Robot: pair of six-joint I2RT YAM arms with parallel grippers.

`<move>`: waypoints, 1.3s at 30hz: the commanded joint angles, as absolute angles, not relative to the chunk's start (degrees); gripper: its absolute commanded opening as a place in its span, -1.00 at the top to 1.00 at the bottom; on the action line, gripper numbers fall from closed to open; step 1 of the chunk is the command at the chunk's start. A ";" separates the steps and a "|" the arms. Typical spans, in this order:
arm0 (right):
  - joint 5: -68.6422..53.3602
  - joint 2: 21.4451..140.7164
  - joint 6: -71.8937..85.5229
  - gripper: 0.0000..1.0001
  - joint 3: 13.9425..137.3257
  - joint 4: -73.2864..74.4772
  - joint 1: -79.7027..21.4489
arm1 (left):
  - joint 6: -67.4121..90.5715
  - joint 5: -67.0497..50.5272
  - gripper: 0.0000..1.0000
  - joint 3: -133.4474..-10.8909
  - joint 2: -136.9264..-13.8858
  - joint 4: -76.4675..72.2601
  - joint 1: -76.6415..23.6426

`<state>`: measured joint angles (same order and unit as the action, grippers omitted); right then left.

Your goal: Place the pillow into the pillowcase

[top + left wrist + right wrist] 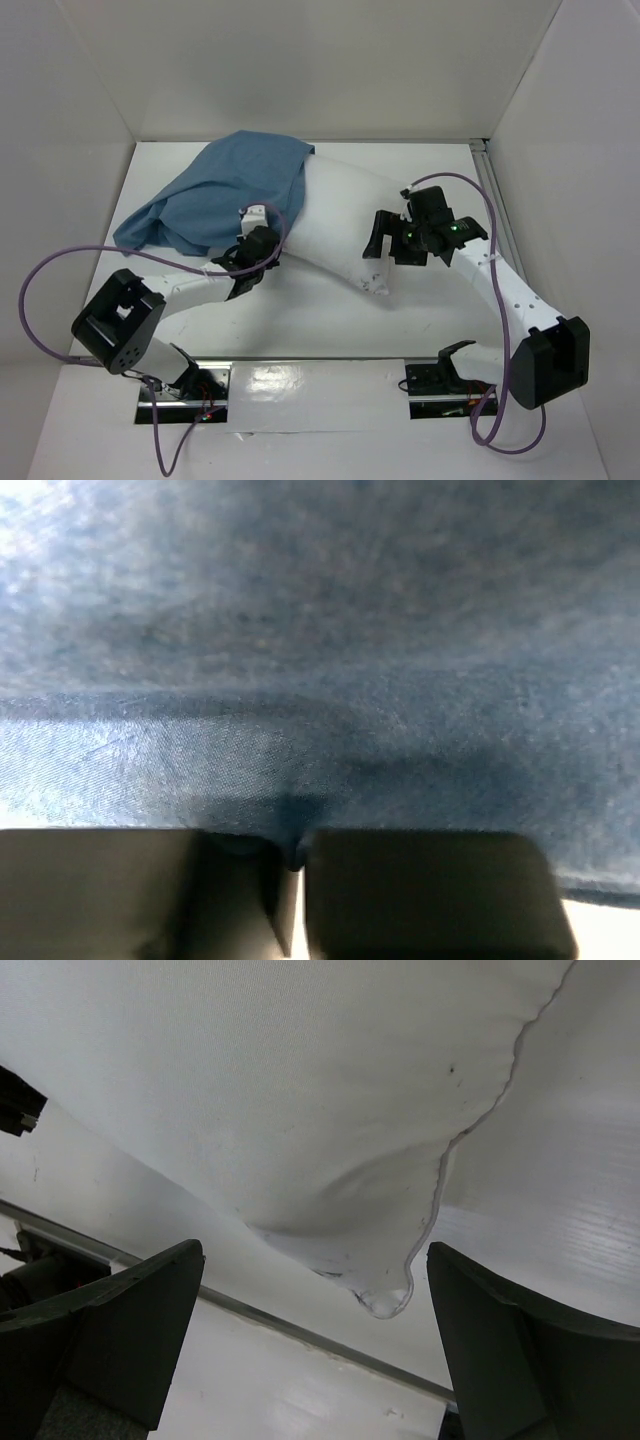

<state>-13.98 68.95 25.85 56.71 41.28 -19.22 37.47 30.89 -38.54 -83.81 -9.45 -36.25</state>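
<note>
White table (320, 320): I find the pillowcase (220, 195) over the pillow (345, 210) toward the far left corner. Left gripper (258, 250) is clenched on the pillowcase, right gripper (385, 240) spread wide.

Both arms are white tubes with blocky black joints; the left arm (190, 285) and right arm (505, 290) each trail a purple cable (30, 285); the right gripper (318, 1335) has a black body bearing two green lights (452, 228); its fingers (110, 1330) are dark wedges.
</note>
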 commanded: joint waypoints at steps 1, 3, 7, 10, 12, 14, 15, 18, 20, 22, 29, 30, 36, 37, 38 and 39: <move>-14.50 69.08 24.70 -1.00 59.15 42.09 -18.90 | 37.97 31.55 0.78 -39.20 -82.18 -11.95 -35.86; -13.80 68.56 24.09 -1.00 59.15 42.63 -18.90 | 38.58 31.55 0.99 -39.20 -80.87 -10.55 -35.33; -11.78 68.03 23.47 -1.00 60.46 46.84 -18.90 | 38.58 32.70 1.00 -39.20 -77.97 -7.83 -35.33; -12.39 66.72 23.47 -1.00 60.47 48.08 -18.90 | 38.58 31.56 1.00 -40.25 -75.16 -3.88 -35.33; -13.78 66.18 23.47 -1.00 59.42 47.03 -18.90 | 38.58 28.86 1.00 -41.13 -72.52 -1.07 -35.33; -15.20 66.18 24.08 -1.00 57.06 45.27 -18.90 | 38.06 26.73 1.00 -43.14 -71.20 0.26 -35.33; -16.60 66.18 24.08 -1.00 56.08 43.18 -18.90 | 38.06 26.02 1.00 -43.76 -71.19 1.74 -35.94; -20.28 68.46 26.62 -1.00 52.84 35.99 -18.90 | 37.53 24.18 1.00 -46.40 -70.14 4.12 -37.52; -22.23 69.78 28.29 -0.93 50.99 30.09 -18.90 | 36.56 23.55 1.00 -48.85 -69.52 5.26 -38.40; -25.47 72.94 30.31 -0.50 50.27 20.72 -19.95 | 34.73 20.32 1.00 -51.31 -68.99 6.84 -39.02; -28.83 87.62 33.56 1.00 65.55 8.27 -22.49 | 30.32 -0.32 1.00 -73.62 -77.59 9.05 -39.02; -29.79 89.80 33.57 1.00 66.96 7.39 -22.50 | 30.32 -3.05 1.00 -80.44 -82.13 9.05 -40.15; -28.13 88.16 33.75 1.00 68.74 8.70 -23.12 | 28.92 1.57 1.00 -92.12 -87.54 19.15 -40.78; -28.13 86.68 33.75 1.00 67.25 8.70 -22.59 | 28.92 2.19 1.00 -91.15 -86.15 19.16 -40.78; -28.13 86.14 34.27 1.00 66.63 7.83 -22.59 | 28.39 1.15 1.00 -90.53 -86.13 18.38 -40.78; -28.13 85.44 34.89 1.00 65.84 7.82 -22.59 | 28.39 0.10 1.00 -90.53 -85.52 18.37 -40.78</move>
<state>-25.41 89.47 33.34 66.11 16.12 -20.82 29.54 8.29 -88.03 -88.40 22.63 -38.09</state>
